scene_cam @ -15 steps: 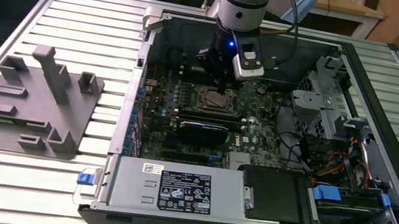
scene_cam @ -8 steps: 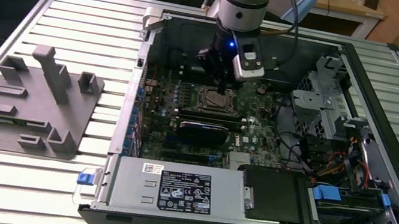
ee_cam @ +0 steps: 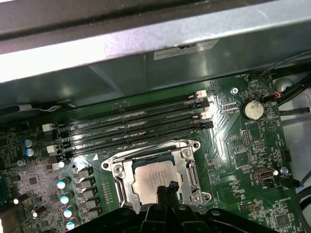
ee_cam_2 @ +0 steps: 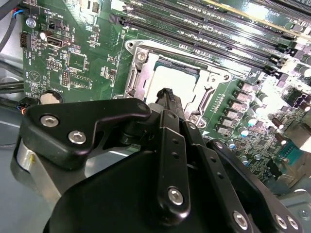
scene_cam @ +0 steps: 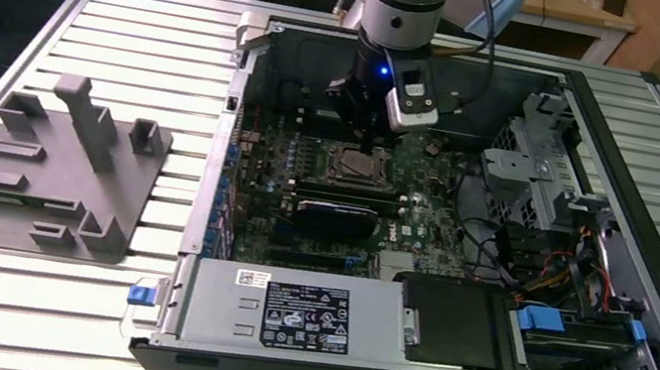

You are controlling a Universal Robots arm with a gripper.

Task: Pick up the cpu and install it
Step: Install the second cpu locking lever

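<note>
The cpu is seen seated in the socket on the motherboard, its silver top framed by the metal bracket in both wrist views. The gripper is held just above the cpu's edge, fingertips pressed together and holding nothing. A grey fixture lies well apart from the socket, outside the case.

- The cpu lies in the metal-framed socket on the green motherboard.
- The gripper hangs over its near edge.
- Memory slots run beside the socket.
</note>
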